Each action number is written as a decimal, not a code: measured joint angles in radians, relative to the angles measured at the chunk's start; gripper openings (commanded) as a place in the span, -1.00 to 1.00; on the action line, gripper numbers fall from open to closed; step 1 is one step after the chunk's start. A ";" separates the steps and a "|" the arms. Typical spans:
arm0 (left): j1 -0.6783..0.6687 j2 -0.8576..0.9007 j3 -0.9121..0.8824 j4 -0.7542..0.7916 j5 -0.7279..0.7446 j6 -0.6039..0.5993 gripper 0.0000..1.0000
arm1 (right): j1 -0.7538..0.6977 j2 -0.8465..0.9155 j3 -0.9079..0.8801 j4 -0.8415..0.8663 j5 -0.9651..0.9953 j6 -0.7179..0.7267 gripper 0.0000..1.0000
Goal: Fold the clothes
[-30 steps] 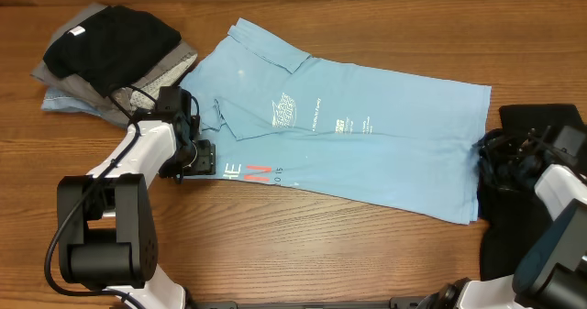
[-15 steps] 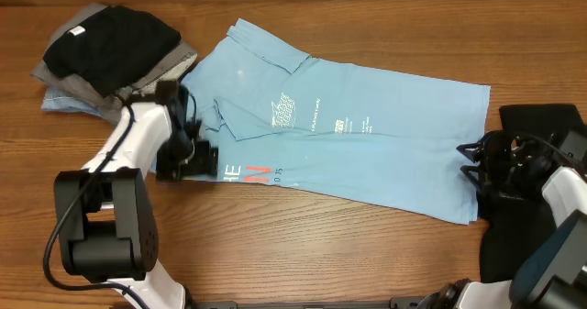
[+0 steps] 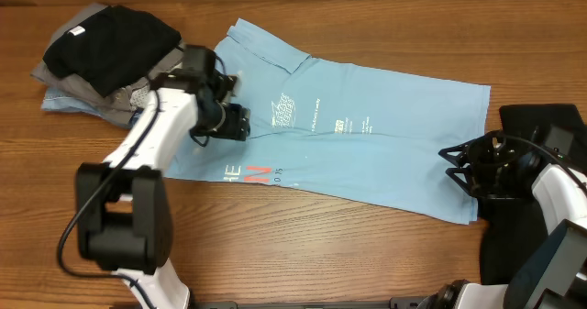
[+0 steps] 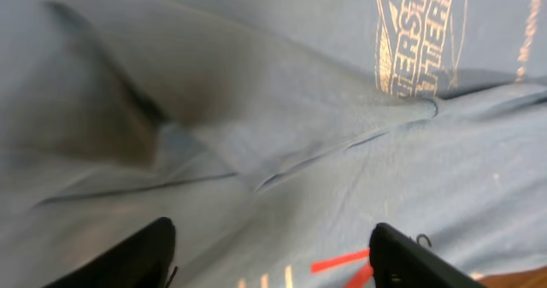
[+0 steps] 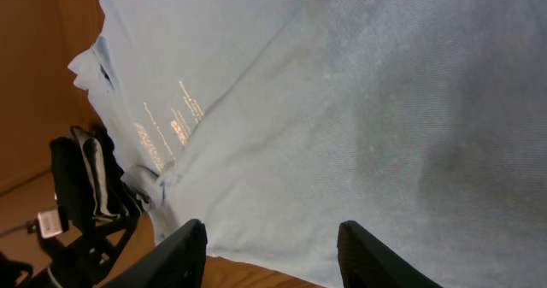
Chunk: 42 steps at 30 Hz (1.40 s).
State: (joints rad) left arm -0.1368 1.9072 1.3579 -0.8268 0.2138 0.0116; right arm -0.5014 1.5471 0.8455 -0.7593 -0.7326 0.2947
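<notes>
A light sky-blue T-shirt (image 3: 367,153) lies flat across the wooden table, with a white logo and orange-red lettering (image 3: 249,172) near its left end. My left gripper (image 3: 237,123) is open and hovers over a folded sleeve crease on the shirt's left part; the left wrist view shows the crease (image 4: 256,143) ahead of its fingers and the white logo (image 4: 414,32) at the upper right. My right gripper (image 3: 456,162) is open above the shirt's right edge; the right wrist view shows its fingers (image 5: 272,254) over the blue fabric (image 5: 359,108).
A pile of clothes with a black garment (image 3: 110,43) on top and grey ones beneath sits at the back left. A black cloth (image 3: 537,126) lies under the right arm at the right edge. Bare wooden table (image 3: 321,245) runs along the front.
My left gripper has moved from the shirt's left edge up and right, onto the shirt by the sleeve fold. My right gripper has moved left, from the black cloth to the shirt's right edge.
</notes>
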 measured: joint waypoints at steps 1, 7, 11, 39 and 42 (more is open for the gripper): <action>-0.010 0.019 -0.005 0.015 -0.001 0.000 0.36 | 0.002 0.000 0.000 0.000 0.001 0.000 0.07; -0.027 0.097 -0.020 0.053 -0.020 -0.005 0.28 | 0.005 0.000 0.000 -0.001 0.008 -0.004 0.07; -0.027 0.097 -0.021 0.064 -0.045 -0.014 -0.16 | 0.005 0.000 0.000 -0.001 0.009 -0.006 0.07; -0.027 0.097 0.104 0.103 0.001 -0.117 -0.69 | 0.005 0.000 0.000 -0.004 0.035 -0.007 0.06; -0.027 0.097 0.105 0.135 0.005 -0.122 -0.60 | 0.005 0.000 0.000 -0.004 0.034 -0.007 0.06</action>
State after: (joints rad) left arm -0.1642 2.0041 1.4624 -0.6918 0.2184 -0.1108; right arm -0.4965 1.5471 0.8455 -0.7631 -0.6983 0.2878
